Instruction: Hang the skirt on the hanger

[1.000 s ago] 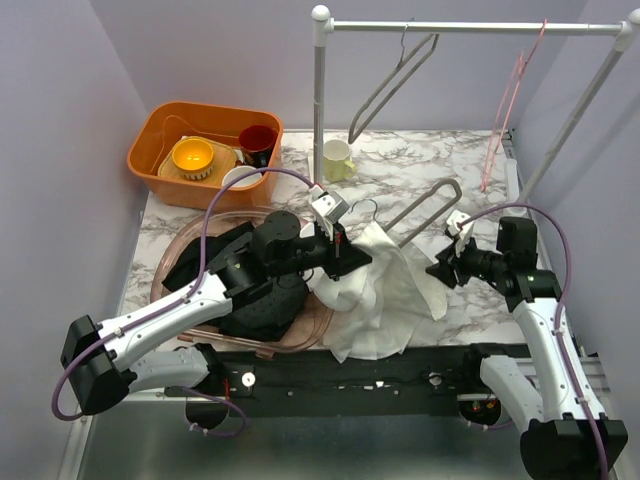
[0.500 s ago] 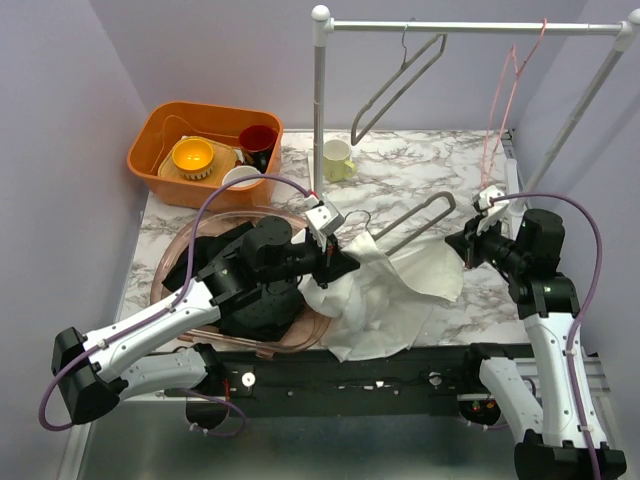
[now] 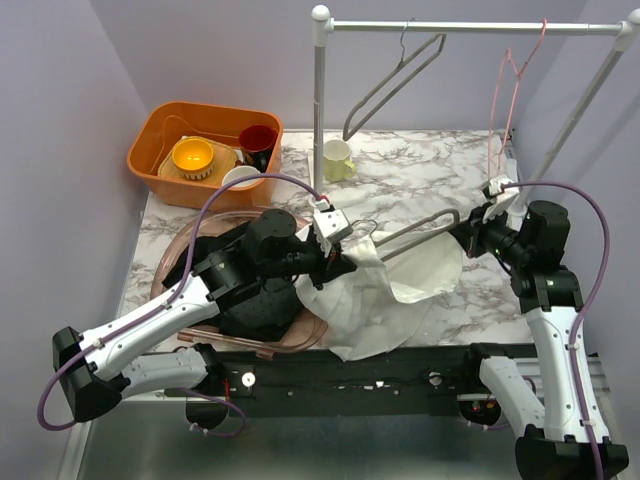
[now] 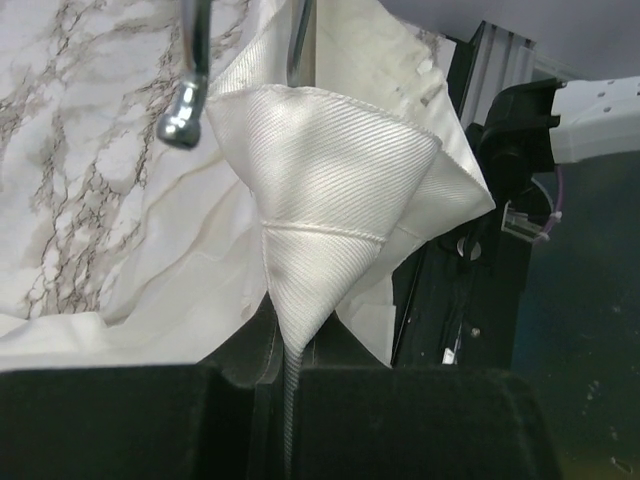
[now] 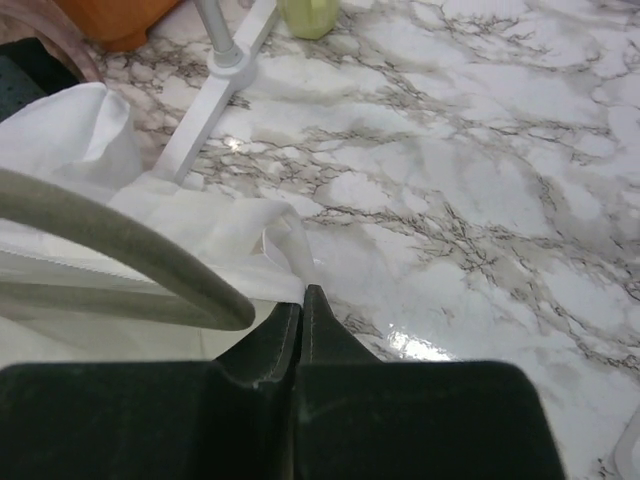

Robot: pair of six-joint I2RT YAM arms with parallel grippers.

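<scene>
Both jaws were clenched on the crumpled white fabric skirt (image 3: pixel 385 295), left gripper (image 3: pixel 343 262) and right gripper (image 3: pixel 468 233) holding it stretched mid-table along the grey padded hanger (image 3: pixel 420 226); the right's thin edge pinch could slip under tension

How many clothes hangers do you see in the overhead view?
3. A grey hanger and a thin pink wire hanger hang on the white rail. Another grey one is down at the white skirt. None appear hidden.
</scene>
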